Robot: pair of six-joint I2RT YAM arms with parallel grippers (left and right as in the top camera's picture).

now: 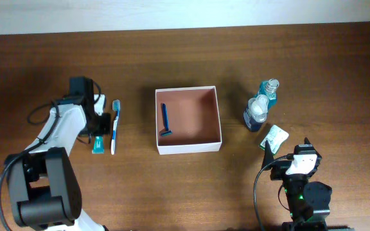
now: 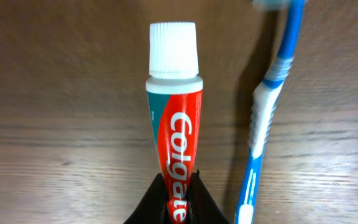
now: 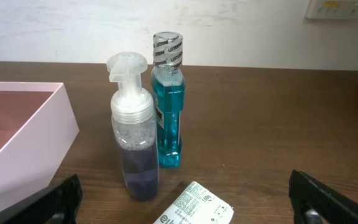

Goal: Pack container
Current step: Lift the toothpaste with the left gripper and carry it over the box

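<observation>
Right of the left pincer (image 1: 100, 130), apart, lies the container (image 1: 188, 148).

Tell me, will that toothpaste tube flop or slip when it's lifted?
Likely soft: the left pincer pinches the tube around its middle, which may crease. Held there, the capped end could droop a little. Probably light, being shorter than the toothbrush beside it; its glossy skin might slip.

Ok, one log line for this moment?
left fingers: shut on toothpaste | right fingers: open | box: razor inside | toothbrush: beside toothpaste
</observation>
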